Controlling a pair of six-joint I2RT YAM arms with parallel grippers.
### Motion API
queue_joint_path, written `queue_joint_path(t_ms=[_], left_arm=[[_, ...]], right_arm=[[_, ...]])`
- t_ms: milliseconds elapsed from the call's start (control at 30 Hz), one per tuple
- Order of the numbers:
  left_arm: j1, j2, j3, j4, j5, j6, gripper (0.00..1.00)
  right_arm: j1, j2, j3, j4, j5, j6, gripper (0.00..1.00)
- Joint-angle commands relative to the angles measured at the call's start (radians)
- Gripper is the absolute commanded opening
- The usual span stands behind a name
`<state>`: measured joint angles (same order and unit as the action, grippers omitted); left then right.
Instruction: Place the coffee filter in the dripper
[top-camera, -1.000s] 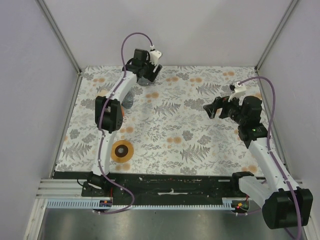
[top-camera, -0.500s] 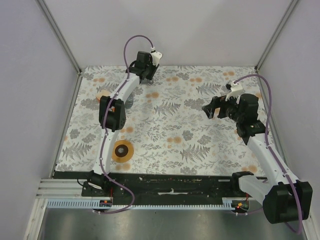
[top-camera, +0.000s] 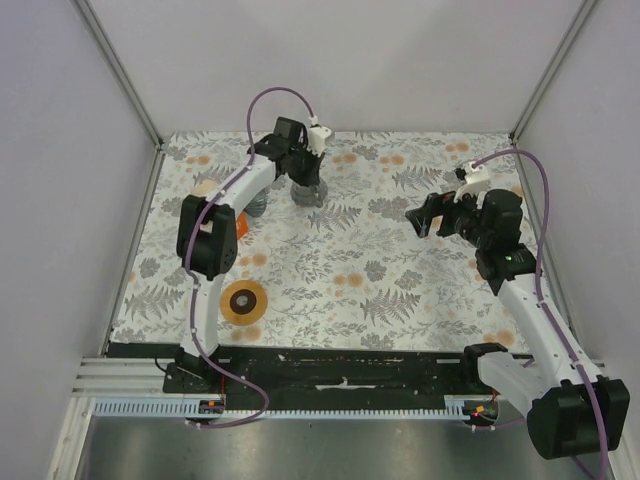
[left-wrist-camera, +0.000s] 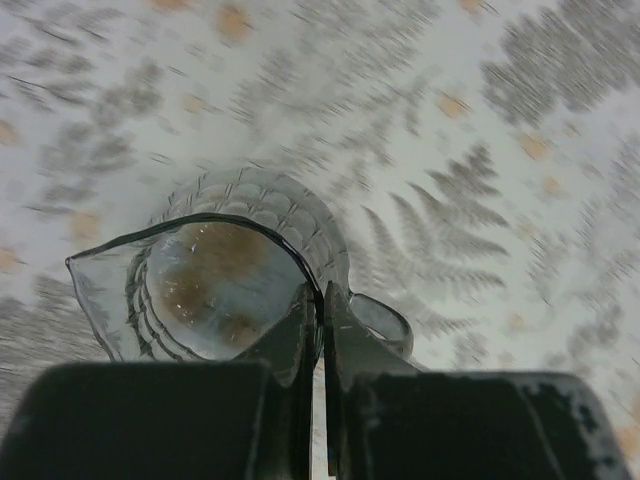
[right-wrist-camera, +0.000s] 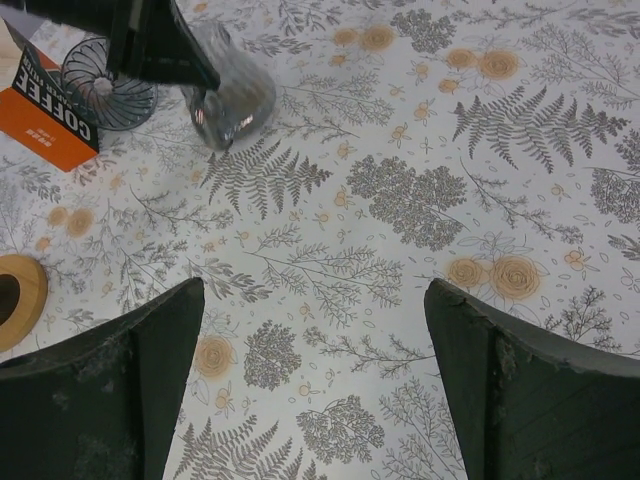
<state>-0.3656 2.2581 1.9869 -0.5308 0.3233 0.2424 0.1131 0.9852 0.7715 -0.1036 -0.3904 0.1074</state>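
The left gripper (top-camera: 306, 181) reached to the far middle of the desk (top-camera: 400, 290), its fingers (left-wrist-camera: 290, 350) pressed together on the rim of a clear glass cup (left-wrist-camera: 230, 270) just beside the cup's handle, one inside the wall and one outside. The left wrist view was blurred, and I could not tell whether the cup touched the desk. The dripper (right-wrist-camera: 105, 85), a dark ribbed cone, stood upright on the desk just left of the cup (right-wrist-camera: 235, 100); from the top view it (top-camera: 256, 204) was partly hidden behind the left arm. An orange box stood upright against its left, near side. The amber-brown ring (top-camera: 245, 300) lay by itself on the near left of the desk, well apart from the dripper. The right gripper (top-camera: 420, 220) hung over the right side of the desk, pointing left, its fingers (right-wrist-camera: 130, 370) spread wide apart and holding nothing.
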Motion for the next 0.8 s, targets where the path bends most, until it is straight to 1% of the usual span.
queue_joint_path(t_ms=[0, 67, 167, 267, 367, 433, 467, 533, 567, 633, 667, 767], left_arm=[[-0.128, -0.234, -0.253, -0.040, 0.143, -0.038, 0.02], [-0.182, -0.313, -0.397, 0.006, 0.146, -0.051, 0.02], [-0.254, -0.388, -0.535, 0.060, 0.151, -0.055, 0.02], [-0.308, -0.443, -0.618, 0.086, 0.155, -0.034, 0.02], [-0.319, -0.474, -0.680, 0.130, 0.175, -0.020, 0.03], [-0.319, -0.483, -0.694, 0.132, 0.207, -0.020, 0.13], [-0.320, -0.488, -0.694, 0.129, 0.232, -0.020, 0.20], [-0.323, -0.502, -0.689, 0.120, 0.272, -0.018, 0.39], [-0.325, -0.508, -0.688, 0.114, 0.286, -0.018, 0.50], [-0.325, -0.525, -0.669, 0.094, 0.293, -0.017, 0.65], [-0.325, -0.532, -0.648, 0.069, 0.289, -0.009, 0.68], [-0.323, -0.575, -0.565, -0.041, 0.286, 0.027, 0.70]], right_arm=[[0.013, -0.056, 0.031, 0.005, 0.008, 0.000, 0.98], [0.019, -0.068, 0.026, 0.005, 0.010, 0.002, 0.98], [0.031, -0.080, 0.026, 0.004, 0.010, 0.002, 0.98], [0.043, -0.091, 0.023, 0.002, 0.013, -0.003, 0.98], [0.051, -0.108, 0.015, -0.011, 0.018, -0.002, 0.98], [0.056, -0.123, 0.014, -0.021, 0.024, -0.005, 0.98], [0.057, -0.129, 0.012, -0.024, 0.025, -0.003, 0.98], [0.059, -0.140, 0.014, -0.028, 0.027, -0.005, 0.98], [0.060, -0.144, 0.015, -0.031, 0.028, -0.005, 0.98], [0.060, -0.151, 0.017, -0.038, 0.027, -0.006, 0.98], [0.060, -0.155, 0.018, -0.039, 0.027, -0.006, 0.98], [0.065, -0.164, 0.022, -0.047, 0.024, -0.008, 0.98]])
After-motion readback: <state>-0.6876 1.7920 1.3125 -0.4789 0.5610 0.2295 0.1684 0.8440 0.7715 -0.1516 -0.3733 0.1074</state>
